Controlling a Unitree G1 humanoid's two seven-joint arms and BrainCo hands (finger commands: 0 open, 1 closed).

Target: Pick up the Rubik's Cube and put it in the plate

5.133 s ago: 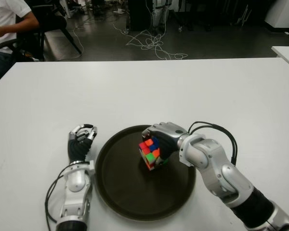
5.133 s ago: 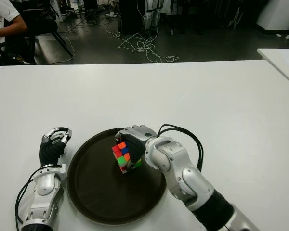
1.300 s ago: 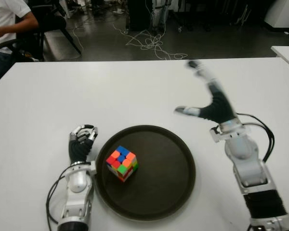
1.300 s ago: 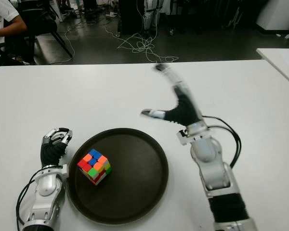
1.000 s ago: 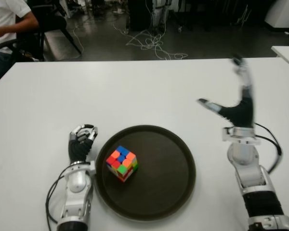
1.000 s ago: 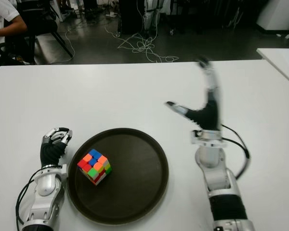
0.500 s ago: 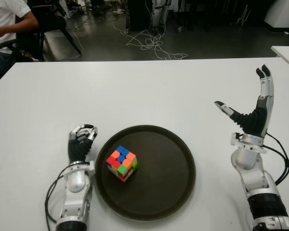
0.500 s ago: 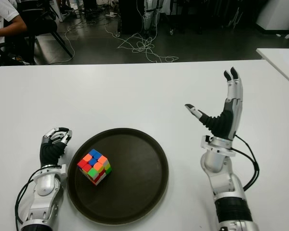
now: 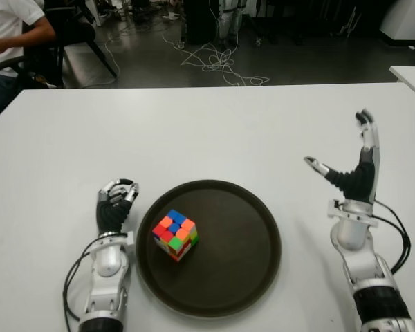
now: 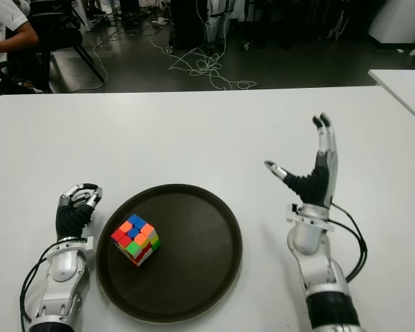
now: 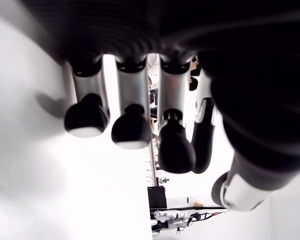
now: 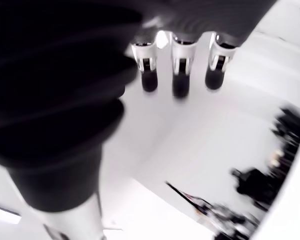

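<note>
Rubik's Cube (image 9: 174,234) inside plate (image 9: 249,277)

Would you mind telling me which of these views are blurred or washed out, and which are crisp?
Both eye views are crisp: the Rubik's Cube in the plate and the raised, open right hand show clean edges. The left wrist view is blown out white behind the curled left hand. The right wrist view's far background is smeared.
</note>
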